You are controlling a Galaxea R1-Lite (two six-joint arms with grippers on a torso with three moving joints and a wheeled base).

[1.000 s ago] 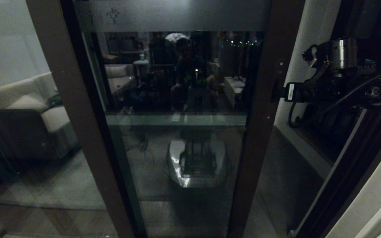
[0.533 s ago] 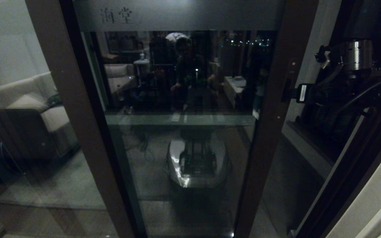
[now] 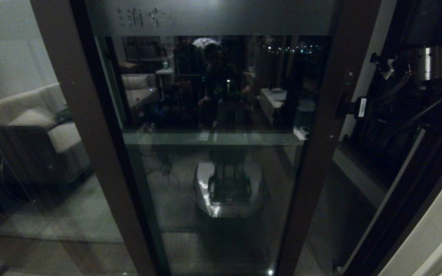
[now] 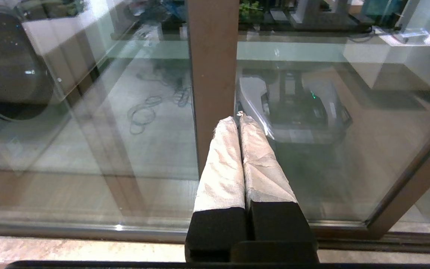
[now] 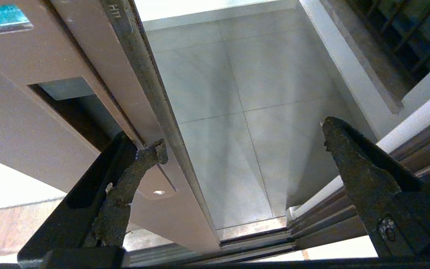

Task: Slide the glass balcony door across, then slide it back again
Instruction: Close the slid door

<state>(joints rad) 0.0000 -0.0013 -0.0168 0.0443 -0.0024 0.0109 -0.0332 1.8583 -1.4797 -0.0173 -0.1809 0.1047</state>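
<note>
The glass balcony door (image 3: pixel 213 115) fills the middle of the head view, with a frosted top band (image 3: pixel 213 17) bearing characters and a dark brown stile (image 3: pixel 320 153) on its right. My right gripper (image 3: pixel 349 109) is at that stile, open. In the right wrist view one finger (image 5: pixel 133 175) rests against the door's edge beside the recessed pull slot (image 5: pixel 73 101), and the other finger (image 5: pixel 353 168) stands free over the gap. My left gripper (image 4: pixel 237 118) is shut on nothing, low down, pointing at a brown frame post (image 4: pixel 211 74). The head view does not show it.
A plain brown-framed pane (image 3: pixel 86 145) stands to the door's left. A black-framed window (image 3: pixel 416 161) and a white sill (image 3: pixel 359 172) are close on the right, behind my right arm. The floor track (image 5: pixel 252 239) and the tiled balcony floor (image 5: pixel 237 112) show through the gap.
The door's right stile has slid to the right, with my right gripper moving along at its pull slot. The characters on the frosted band have shifted right too.
</note>
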